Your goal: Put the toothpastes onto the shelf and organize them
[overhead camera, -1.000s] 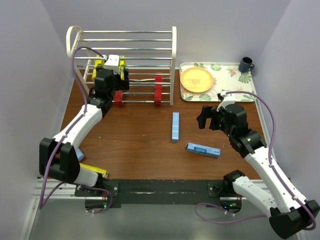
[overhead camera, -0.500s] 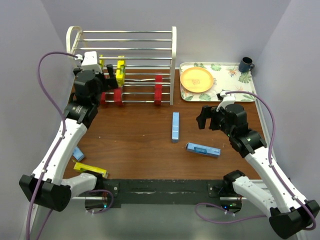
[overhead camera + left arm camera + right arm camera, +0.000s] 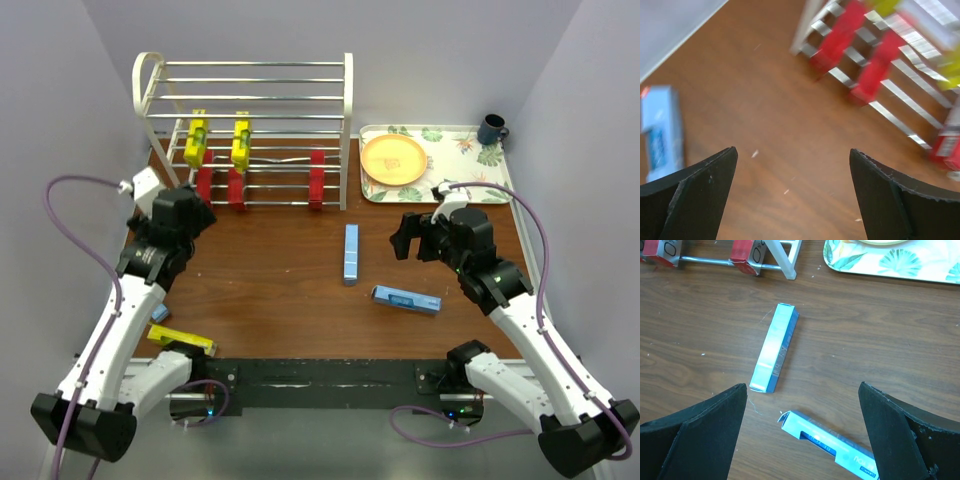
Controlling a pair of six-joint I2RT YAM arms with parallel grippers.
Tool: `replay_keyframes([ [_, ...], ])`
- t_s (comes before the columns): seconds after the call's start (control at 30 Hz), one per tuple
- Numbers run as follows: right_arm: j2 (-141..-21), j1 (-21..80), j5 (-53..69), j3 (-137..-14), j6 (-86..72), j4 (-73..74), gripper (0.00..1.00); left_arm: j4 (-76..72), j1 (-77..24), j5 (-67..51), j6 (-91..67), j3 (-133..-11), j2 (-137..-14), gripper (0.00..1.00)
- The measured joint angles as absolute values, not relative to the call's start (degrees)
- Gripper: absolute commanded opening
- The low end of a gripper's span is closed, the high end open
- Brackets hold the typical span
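Red toothpastes [image 3: 237, 187], three, and two yellow ones [image 3: 241, 143] sit on the shelf [image 3: 250, 70]; three blue cartons [image 3: 351, 253] and one yellow carton [image 3: 182, 340] lie unshelved on the table [image 3: 280, 270]; left gripper [image 3: 792, 165] and right gripper [image 3: 802, 400] gape wide, empty.

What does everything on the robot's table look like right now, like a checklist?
Surface: brown wooden table.
Job's things: shelf holds two yellow toothpastes and three red toothpastes; two blue toothpastes lie mid-table; one blue, one yellow near the left arm's base.
Clutter: floral tray with orange plate; dark mug at its corner.
Grippers: left gripper open, empty; right gripper open, empty.
Cables: purple cables loop from both arms.
Surroundings: pale walls.
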State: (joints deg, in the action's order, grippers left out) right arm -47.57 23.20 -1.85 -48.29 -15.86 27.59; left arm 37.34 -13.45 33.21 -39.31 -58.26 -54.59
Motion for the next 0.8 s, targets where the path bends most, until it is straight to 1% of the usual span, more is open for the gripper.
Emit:
replay_keyframes([
  [0.17, -48.36, 23.22, -1.39, -48.29, -16.03, 27.35, 0.98, 48.27, -13.34, 38.15, -52.27, -49.71, -50.74, 1.0],
  [0.33, -51.18, 24.05, 3.42, -48.29, -15.92, 26.35, 0.98, 50.65, -13.23, 39.88, -54.83, -46.02, -50.24, 1.0],
  [0.43, -54.63, 25.98, 8.67, -48.29, -15.49, 25.1, 0.98, 48.47, -13.23, 40.03, -52.27, -46.0, -49.8, 1.0],
  [0.53, -59.05, 31.18, 11.75, -48.29, -14.31, 23.9, 0.98, 45.82, -13.23, 39.79, -48.05, -46.06, -49.52, 1.0],
  [0.7, -66.06, 41.98, 13.02, -48.53, -12.8, 21.06, 0.99, 42.41, -13.23, 37.87, -38.94, -47.31, -49.39, 1.0],
  [0.8, -70.67, 46.87, 12.97, -49.74, -12.78, 19.05, 0.99, 42.22, -13.23, 38.11, -37.36, -48.66, -49.06, 1.0],
])
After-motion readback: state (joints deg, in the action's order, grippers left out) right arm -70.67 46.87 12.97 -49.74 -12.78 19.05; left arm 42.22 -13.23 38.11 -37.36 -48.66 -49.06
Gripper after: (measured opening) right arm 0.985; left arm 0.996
